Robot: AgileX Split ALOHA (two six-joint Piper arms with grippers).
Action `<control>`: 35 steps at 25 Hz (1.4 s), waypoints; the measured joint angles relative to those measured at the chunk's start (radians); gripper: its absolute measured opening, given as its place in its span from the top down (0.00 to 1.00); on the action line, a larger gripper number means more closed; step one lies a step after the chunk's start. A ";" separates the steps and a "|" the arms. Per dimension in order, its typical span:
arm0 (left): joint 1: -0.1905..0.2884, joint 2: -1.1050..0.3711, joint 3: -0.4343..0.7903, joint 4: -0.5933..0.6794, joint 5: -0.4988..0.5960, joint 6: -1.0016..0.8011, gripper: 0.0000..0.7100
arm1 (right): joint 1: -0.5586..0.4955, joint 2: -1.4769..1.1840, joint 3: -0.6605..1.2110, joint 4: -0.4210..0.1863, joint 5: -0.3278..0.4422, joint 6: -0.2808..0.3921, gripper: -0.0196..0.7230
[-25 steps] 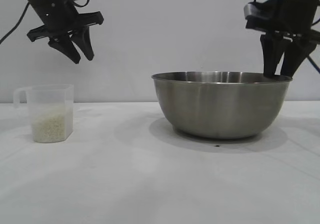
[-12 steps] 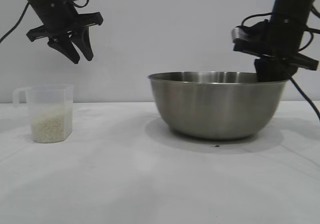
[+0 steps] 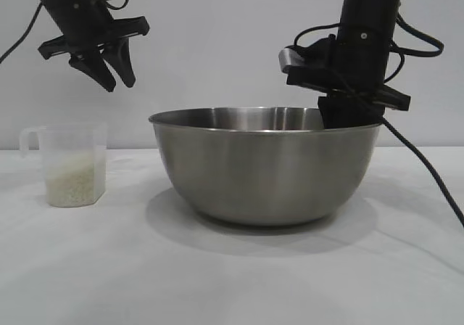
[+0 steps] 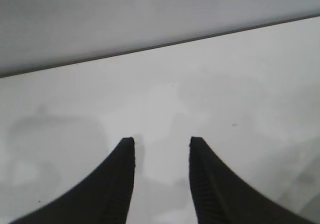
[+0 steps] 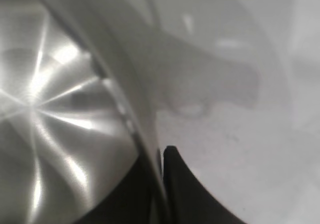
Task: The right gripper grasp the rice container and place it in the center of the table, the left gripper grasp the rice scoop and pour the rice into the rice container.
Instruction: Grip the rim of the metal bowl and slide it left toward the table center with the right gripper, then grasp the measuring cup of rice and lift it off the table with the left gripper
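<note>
Right gripper [image 3: 348,116] is clamped on the bowl [image 3: 264,169] rim, one finger inside, one outside. Left gripper [image 3: 109,67] hangs parted and empty above the scoop [image 3: 71,164]. Advice: keep the bowl level, set down centrally, release cleanly.

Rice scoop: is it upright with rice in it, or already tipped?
Upright. The rice scoop stands on the table, rice filling its lower part; the open left gripper hangs above it.

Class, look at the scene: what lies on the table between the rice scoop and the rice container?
Nothing: in the exterior view, only bare table separates the rice scoop from the rice container.
</note>
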 joint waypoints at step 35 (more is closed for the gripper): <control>-0.011 -0.215 0.142 -0.095 -0.109 0.207 0.68 | 0.137 -1.527 1.135 -0.122 -0.168 0.163 0.56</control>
